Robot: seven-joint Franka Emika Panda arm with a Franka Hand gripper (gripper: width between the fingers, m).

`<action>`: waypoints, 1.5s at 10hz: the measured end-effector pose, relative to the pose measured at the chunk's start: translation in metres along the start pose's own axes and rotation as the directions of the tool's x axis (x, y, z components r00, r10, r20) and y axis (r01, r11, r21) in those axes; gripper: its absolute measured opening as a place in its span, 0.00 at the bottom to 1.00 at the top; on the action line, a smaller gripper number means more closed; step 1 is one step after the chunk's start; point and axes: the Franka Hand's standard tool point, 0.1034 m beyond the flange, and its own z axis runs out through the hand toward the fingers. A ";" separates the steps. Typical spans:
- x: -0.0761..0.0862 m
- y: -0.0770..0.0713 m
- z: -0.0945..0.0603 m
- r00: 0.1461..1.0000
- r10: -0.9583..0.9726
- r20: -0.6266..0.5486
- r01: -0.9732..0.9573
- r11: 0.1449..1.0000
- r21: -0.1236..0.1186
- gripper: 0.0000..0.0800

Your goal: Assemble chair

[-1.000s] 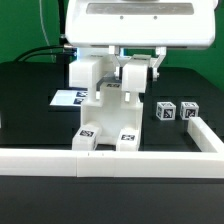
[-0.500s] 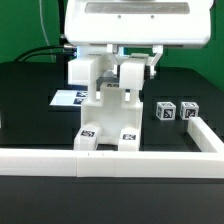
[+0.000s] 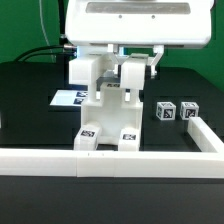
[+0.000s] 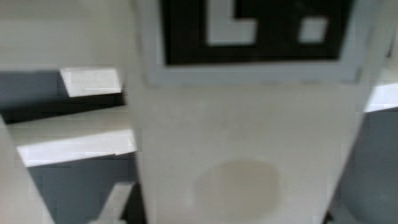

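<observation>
The chair (image 3: 104, 112) stands just behind the border rail (image 3: 40, 158); the gripper (image 3: 134, 70) is at its top, holding a white chair part; I would press squarely and slowly, keeping the parts aligned.

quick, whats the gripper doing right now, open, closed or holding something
gripper: holding a white chair part. Its fingers are hidden, and a tagged white chair part fills the wrist view up close.

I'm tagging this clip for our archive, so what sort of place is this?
Probably a robotics lab test bench: a black table fenced by a white border rail, a green backdrop, and white chair parts carrying square tags.
</observation>
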 end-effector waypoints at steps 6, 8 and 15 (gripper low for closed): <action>-0.001 -0.002 -0.001 0.999 -0.036 -0.035 0.036 0.999 -0.004 0.36; -0.002 -0.006 -0.001 0.998 -0.044 -0.053 0.044 0.999 -0.003 0.36; -0.006 -0.002 -0.002 0.996 -0.055 -0.064 0.055 0.998 -0.009 0.36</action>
